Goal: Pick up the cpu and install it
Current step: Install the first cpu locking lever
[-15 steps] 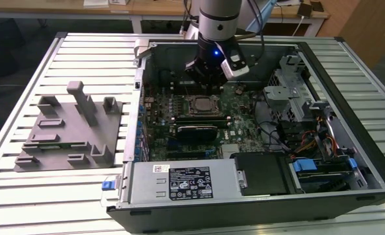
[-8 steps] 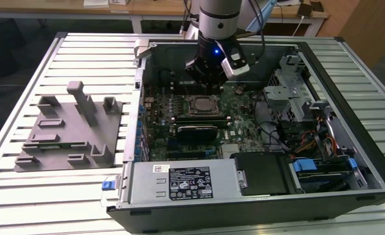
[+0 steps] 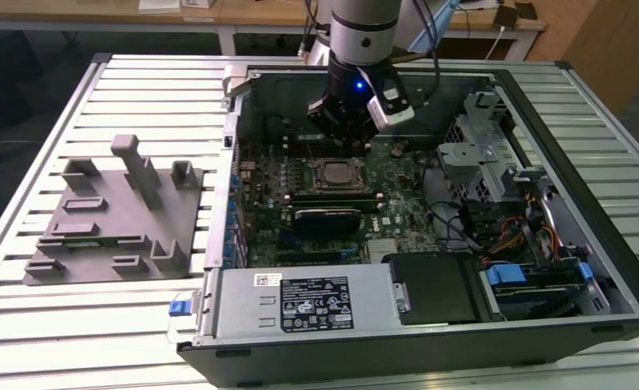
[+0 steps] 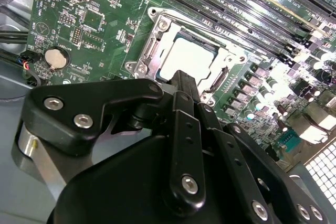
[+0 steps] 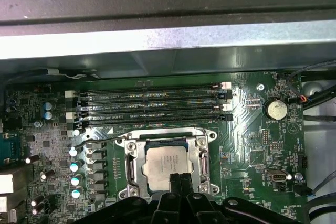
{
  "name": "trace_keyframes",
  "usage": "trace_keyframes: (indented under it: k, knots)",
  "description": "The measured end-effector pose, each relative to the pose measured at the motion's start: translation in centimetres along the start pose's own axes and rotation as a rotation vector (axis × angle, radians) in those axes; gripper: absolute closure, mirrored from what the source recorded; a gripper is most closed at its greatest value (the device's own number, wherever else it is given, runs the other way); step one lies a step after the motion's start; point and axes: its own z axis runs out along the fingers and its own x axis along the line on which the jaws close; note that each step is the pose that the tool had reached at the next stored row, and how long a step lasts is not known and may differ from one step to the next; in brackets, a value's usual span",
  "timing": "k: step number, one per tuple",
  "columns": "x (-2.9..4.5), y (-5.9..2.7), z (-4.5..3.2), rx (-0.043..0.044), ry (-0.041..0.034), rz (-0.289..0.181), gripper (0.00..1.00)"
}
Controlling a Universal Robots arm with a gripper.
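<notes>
In the upper middle of the exterior view, inside the open computer case, the pincer hangs from the arm just above the motherboard. In the first wrist view its black fingertips are clenched together with nothing between them, and they overlap one edge of the cpu; whether they touch it I cannot tell. The cpu lies flat in its socket, silvery top up, with the metal socket frame around it. Just beyond the frame run the long memory slots, and a round coin battery sits on the green board well apart from the socket. At the centre left of the exterior view, outside the case, the grey moulded tray with upright posts stands on the slatted metal bench. A silver power supply box fills the case's lower-centre corner in that frame.
</notes>
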Motion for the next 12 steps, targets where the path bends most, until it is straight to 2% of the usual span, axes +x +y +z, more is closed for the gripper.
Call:
trace_keyframes:
  k: [6,12]
  knots:
    - [0.08,-0.01,-0.01,0.0002,0.0001,0.000,0.89]
    - [1.19,-0.09,-0.02,0.0001,0.0000,0.000,0.89]
